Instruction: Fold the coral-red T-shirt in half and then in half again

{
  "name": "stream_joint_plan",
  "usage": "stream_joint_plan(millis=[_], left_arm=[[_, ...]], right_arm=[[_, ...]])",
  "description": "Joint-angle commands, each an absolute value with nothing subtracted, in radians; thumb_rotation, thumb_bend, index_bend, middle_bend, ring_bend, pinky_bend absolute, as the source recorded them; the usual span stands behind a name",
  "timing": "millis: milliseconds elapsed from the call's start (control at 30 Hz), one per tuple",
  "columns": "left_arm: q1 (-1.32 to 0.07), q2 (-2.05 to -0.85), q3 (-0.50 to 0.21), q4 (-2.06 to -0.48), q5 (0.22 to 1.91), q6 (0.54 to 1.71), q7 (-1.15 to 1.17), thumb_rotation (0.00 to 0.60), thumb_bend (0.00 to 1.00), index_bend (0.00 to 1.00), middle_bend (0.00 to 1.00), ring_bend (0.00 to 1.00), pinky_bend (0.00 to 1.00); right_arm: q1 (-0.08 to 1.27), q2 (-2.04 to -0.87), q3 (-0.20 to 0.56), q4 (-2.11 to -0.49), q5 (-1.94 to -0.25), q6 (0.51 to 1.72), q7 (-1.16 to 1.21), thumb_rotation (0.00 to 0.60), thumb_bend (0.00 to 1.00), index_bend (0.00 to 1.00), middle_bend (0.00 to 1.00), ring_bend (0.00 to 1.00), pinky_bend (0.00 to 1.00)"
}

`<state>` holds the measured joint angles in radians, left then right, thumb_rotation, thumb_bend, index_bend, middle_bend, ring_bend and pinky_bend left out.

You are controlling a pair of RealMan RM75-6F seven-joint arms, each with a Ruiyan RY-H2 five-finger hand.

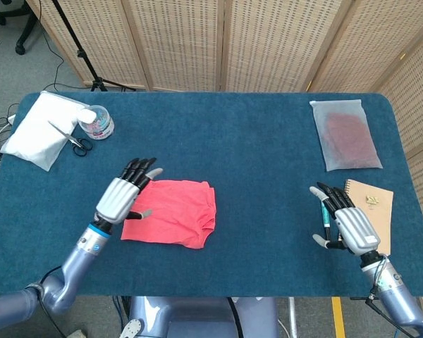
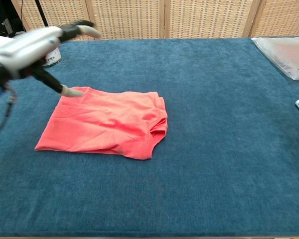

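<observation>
Setting: a desk (image 1: 254,148) covered in dark teal cloth stands before folding screens (image 1: 268,42) of pale wood with woven panels. Grey floor (image 1: 28,67) at left carries a black stand (image 1: 81,53), possibly a tripod.

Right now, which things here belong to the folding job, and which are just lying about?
Job: coral-red T-shirt, left hand.

Lying about: scissors, white cloth, lidded tub, frosted pouch, notebook, pen, right hand.
</observation>
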<state>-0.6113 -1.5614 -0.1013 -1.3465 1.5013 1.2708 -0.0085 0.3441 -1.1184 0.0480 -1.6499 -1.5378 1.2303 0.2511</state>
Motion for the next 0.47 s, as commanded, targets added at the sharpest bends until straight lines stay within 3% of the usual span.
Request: stream_joint_plan(millis=[33, 200, 467], left_arm=[[-0.514, -1.427, -0.091, -1.427, 1.448, 1.338, -0.017, 0.6, 0.0, 0.0, 0.0, 0.0, 0.0], [-0.406, -1.344, -0.08, -1.472, 1.401, 1.439, -0.019, 0.6, 0.0, 0.0, 0.0, 0.0, 0.0], [-0.243, -1.245, -0.057, -1.619, 1.328, 1.586, 0.058, 0.6, 0.0, 0.0, 0.0, 0.0, 0.0]], right_arm=[[0.342, -1.118, 0.047, -1.652, -1.543, 1.236, 0.249, 0.6, 0.24, 0.0, 0.0, 0.0, 0.0], [0.334, -1.127, 0.051, -1.646, -1.556, 1.267, 0.207, 0.6, 0.06, 0.0, 0.0, 0.0, 0.0], [0.287, -1.214, 0.105, -1.595, -1.532, 1.421, -0.053, 0.6, 0.05, 0.0, 0.0, 0.0, 0.0]])
